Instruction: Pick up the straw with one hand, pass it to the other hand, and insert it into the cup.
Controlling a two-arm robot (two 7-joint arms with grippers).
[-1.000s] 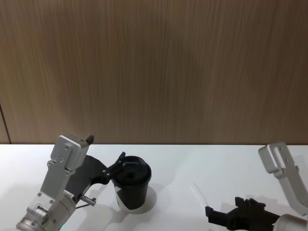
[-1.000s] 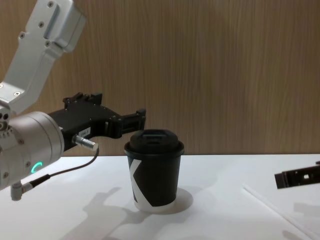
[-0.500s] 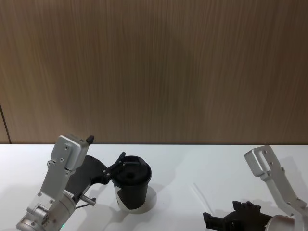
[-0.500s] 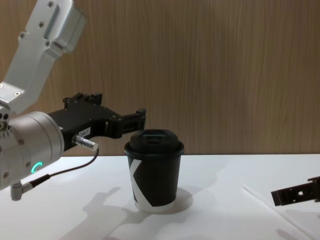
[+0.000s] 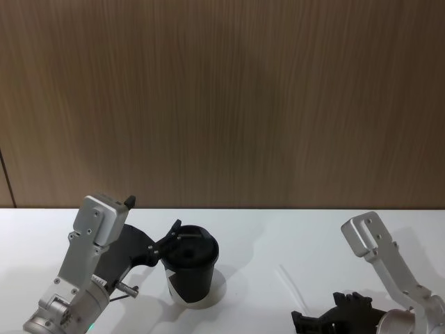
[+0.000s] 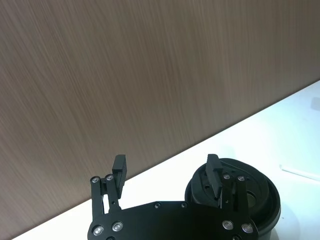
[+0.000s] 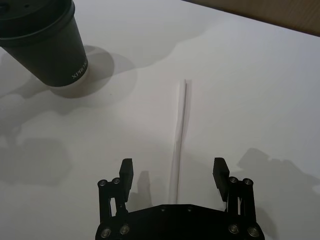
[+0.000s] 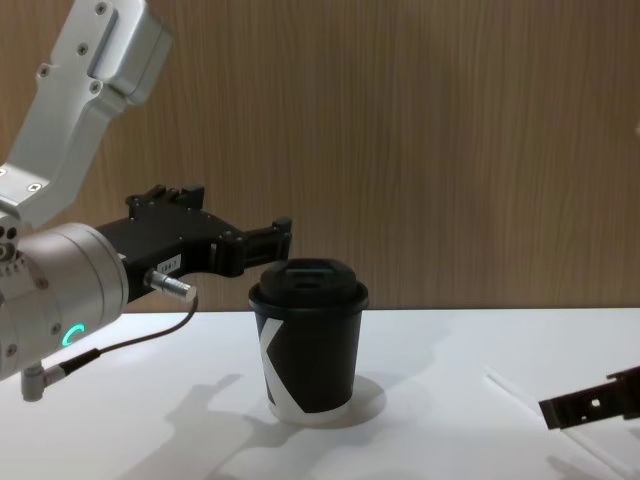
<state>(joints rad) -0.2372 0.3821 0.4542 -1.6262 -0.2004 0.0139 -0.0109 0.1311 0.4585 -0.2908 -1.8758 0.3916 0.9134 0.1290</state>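
White tabletop (image 7: 260, 70), wood-panel wall behind. Right gripper (image 7: 172, 166) spread wide and holding nothing, low over the table. Straw (image 7: 180, 131) flat on the surface, lengthwise down the middle of the gap: near end under the palm, far end well out ahead of the fingertips, touching neither finger. Cup (image 8: 320, 350) farther ahead and off to one side. Left gripper (image 6: 166, 162) likewise wide open and empty, level with the lid (image 8: 308, 275), one finger just by its rim; cannot tell whether touching. Expect a very light, thin, smooth tube. Probably stiff enough to lift from a single point, but easy to crush or kink under a hard pinch and prone to roll or skid on the slick top. Best to close gently across the near-to-middle stretch, centred between the pads, leaving a long free end ahead of the fingers for the handover.
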